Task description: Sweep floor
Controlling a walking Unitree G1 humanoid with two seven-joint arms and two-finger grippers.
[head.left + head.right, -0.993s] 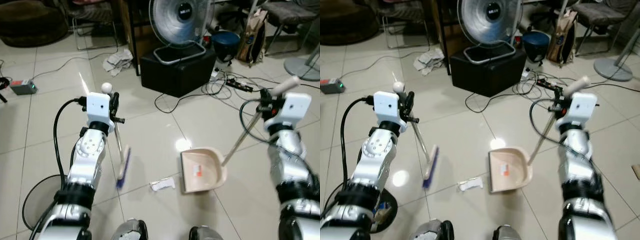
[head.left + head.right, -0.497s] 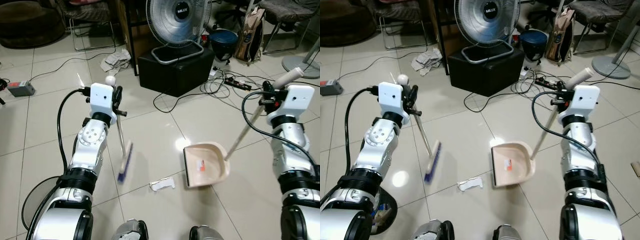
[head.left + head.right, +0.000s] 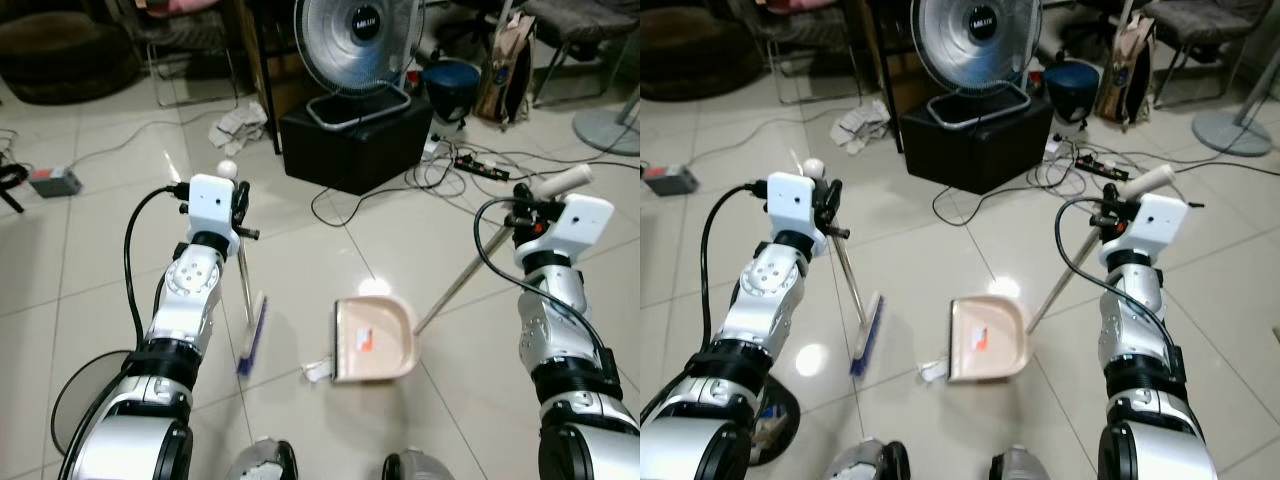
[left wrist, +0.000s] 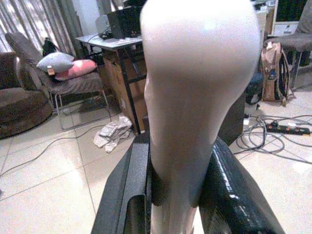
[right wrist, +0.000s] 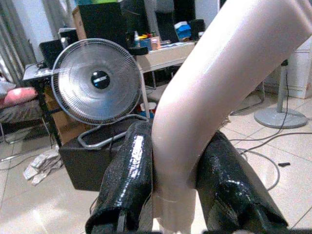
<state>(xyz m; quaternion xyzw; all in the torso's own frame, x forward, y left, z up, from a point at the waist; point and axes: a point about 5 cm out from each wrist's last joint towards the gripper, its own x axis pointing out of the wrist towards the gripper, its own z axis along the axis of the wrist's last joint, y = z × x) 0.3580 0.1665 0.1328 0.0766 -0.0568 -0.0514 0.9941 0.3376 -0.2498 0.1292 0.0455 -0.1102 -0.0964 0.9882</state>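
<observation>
Your left gripper [image 3: 236, 212] is clamped on the top of the broom [image 3: 247, 310]. The left wrist view shows the pale handle pinched between both black fingers [image 4: 127, 190]. The grip sits high near the knob end, so the stick hangs nearly upright and the blue bristle head rests on the tiled floor [image 3: 90, 290], just to the left of the scrap.

Your right gripper [image 3: 527, 210] is pinched on the dustpan handle [image 3: 470, 275]; in the right wrist view the fingers [image 5: 127, 187] press on either side of the pale grip. Holding it at the far end lets the long handle slant down and leftward, which lays the dustpan [image 3: 372, 338] flat on the tiles with its open mouth facing the broom.

The white paper scrap [image 3: 318, 371] lies partly under the pan's left lip, with only its left end showing between bristles and pan. That layout reads as a collection setup: pan as backstop, broom as pusher.

- Judgement: a short rightward stroke of the bristles should carry the scrap in once the lip is clear of it.
- Risk: if the lip lifts, the paper may slide further under.
- More crumpled paper [image 3: 235, 126] lies well away, near the black box [image 3: 355, 145] under the fan [image 3: 358, 45]. Loose cables [image 3: 470, 165] run behind.
</observation>
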